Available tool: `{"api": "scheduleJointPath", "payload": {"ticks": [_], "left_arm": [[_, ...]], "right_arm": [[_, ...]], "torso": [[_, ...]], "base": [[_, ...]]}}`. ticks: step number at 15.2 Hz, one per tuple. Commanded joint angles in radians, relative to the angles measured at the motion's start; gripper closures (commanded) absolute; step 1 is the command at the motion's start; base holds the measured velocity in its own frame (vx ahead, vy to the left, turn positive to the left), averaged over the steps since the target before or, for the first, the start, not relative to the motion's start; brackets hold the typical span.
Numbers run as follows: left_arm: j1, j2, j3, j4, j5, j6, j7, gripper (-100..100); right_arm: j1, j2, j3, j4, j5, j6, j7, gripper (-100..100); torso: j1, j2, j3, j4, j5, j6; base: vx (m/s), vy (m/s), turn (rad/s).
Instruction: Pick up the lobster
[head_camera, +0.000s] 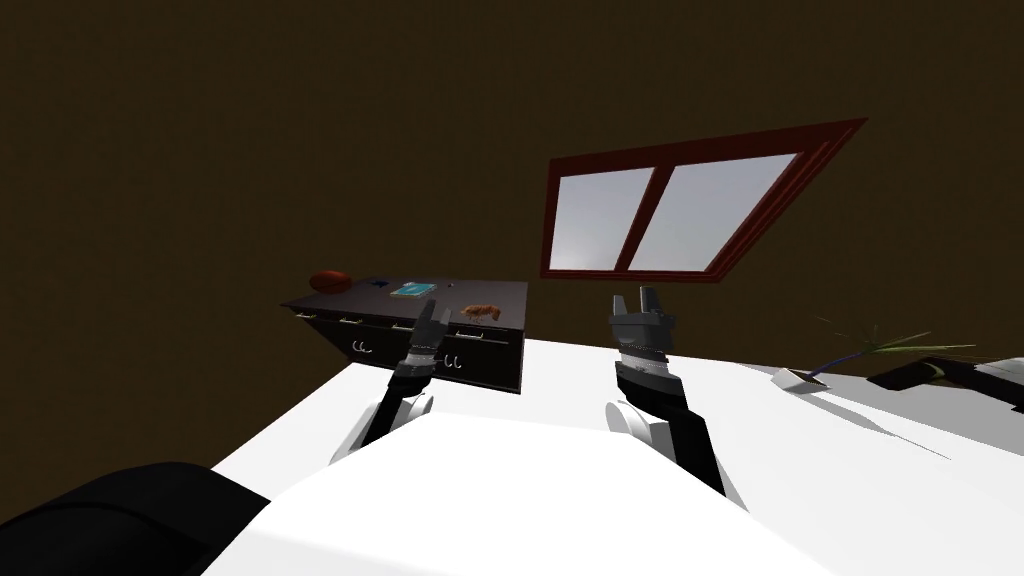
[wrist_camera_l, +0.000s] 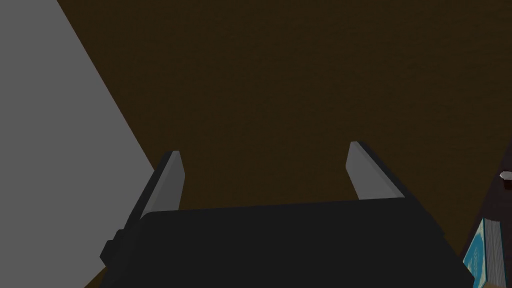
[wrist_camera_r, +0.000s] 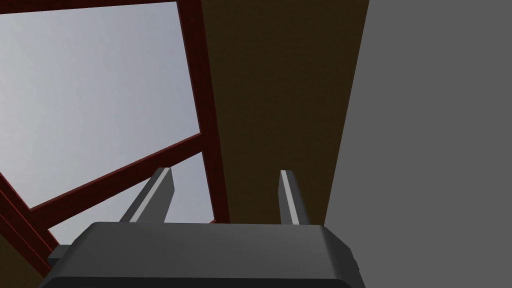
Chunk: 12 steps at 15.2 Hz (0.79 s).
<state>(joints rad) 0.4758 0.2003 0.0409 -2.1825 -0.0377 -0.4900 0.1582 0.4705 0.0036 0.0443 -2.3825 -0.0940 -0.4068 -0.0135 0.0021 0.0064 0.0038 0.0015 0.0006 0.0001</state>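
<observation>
At the left end of the dark cabinet surface (head_camera: 505, 297), with its row of pale-handled drawers, lies a reddish-brown oval ball (head_camera: 331, 281). Next along the top is a flat teal-covered book (head_camera: 411, 291). Both sit toward the back, which leaves the front edge open to a reach. The left claw (head_camera: 432, 316) hangs in front of the drawers at roughly the height of the top. Its two thin grey blades (wrist_camera_l: 167, 185) are spread wide with nothing between them. Its wrist camera looks past them at a plain brown wall, with the book's page edge just off to one side, so I judge the claw is pointed across the surface and not yet down at its target. The small orange-brown lobster (head_camera: 482, 312) rests on the top near the right front corner, just beside the left claw on its right and apart from the book. It lies low and flat, so the spread blades will probably need to come over it and straddle its body before closing. Further right, well clear of the cabinet, the right claw (head_camera: 636, 300) is held upright, blades parted and empty, apparently out of the working arm's way. At the far right a small white pot with long green leaves (head_camera: 795, 380) sits on the pale floor.
</observation>
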Motion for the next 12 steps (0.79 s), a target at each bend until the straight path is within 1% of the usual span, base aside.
{"api": "scheduleJointPath", "payload": {"ticks": [1,2,3,5,6,8,9,11,12], "left_arm": [[-0.015,0.009,0.006,0.028,0.009,0.0,0.006,-100],[-0.024,0.013,0.006,0.054,0.015,-0.001,0.008,-100],[-0.024,0.013,0.006,0.054,0.015,-0.001,0.008,-100],[-0.043,0.02,0.004,0.108,0.029,-0.004,0.015,-100],[-0.043,0.02,0.004,0.11,0.029,-0.004,0.015,-100],[-0.065,0.023,-0.001,0.166,0.043,-0.009,0.023,-100],[-0.065,0.023,-0.001,0.169,0.043,-0.009,0.023,-100],[-0.087,0.023,-0.008,0.224,0.056,-0.013,0.032,-100],[-0.087,0.023,-0.008,0.229,0.056,-0.013,0.032,-100]], "right_arm": [[0.0,0.0,0.0,0.0,0.0,0.0,0.0,0],[0.0,0.0,0.0,0.0,0.0,0.0,0.0,0],[0.0,0.0,0.0,0.0,0.0,0.0,0.0,0],[0.0,0.0,0.0,0.0,0.0,0.0,0.0,0],[0.0,0.0,0.0,0.0,0.0,0.0,0.0,0],[0.0,0.0,0.0,0.0,0.0,0.0,0.0,0],[0.0,0.0,0.0,0.0,0.0,0.0,0.0,0],[0.0,0.0,0.0,0.0,0.0,0.0,0.0,0],[0.0,0.0,0.0,0.0,0.0,0.0,0.0,0]], "torso": [[0.0,0.0,0.0,0.0,0.0,0.0],[0.0,-0.001,-0.001,0.0,0.0,0.0],[-0.001,-0.002,-0.001,0.0,0.0,0.0],[-0.001,-0.004,-0.002,-0.001,0.0,0.0],[-0.001,-0.004,-0.002,-0.001,0.0,0.0],[-0.001,-0.005,-0.003,-0.001,0.0,0.0],[-0.001,-0.005,-0.003,-0.001,0.0,0.0],[-0.001,-0.006,-0.004,-0.001,0.0,0.0],[-0.002,-0.007,-0.004,-0.002,0.0,0.0]], "base": [[-0.052,0.006,-0.035],[-0.042,0.004,-0.054],[-0.033,0.002,-0.046],[-0.03,0.002,-0.051],[-0.027,0.004,-0.048],[-0.02,0.003,-0.049],[-0.011,0.0,-0.032],[0.004,-0.005,-0.025],[0.017,-0.007,-0.02]]}}
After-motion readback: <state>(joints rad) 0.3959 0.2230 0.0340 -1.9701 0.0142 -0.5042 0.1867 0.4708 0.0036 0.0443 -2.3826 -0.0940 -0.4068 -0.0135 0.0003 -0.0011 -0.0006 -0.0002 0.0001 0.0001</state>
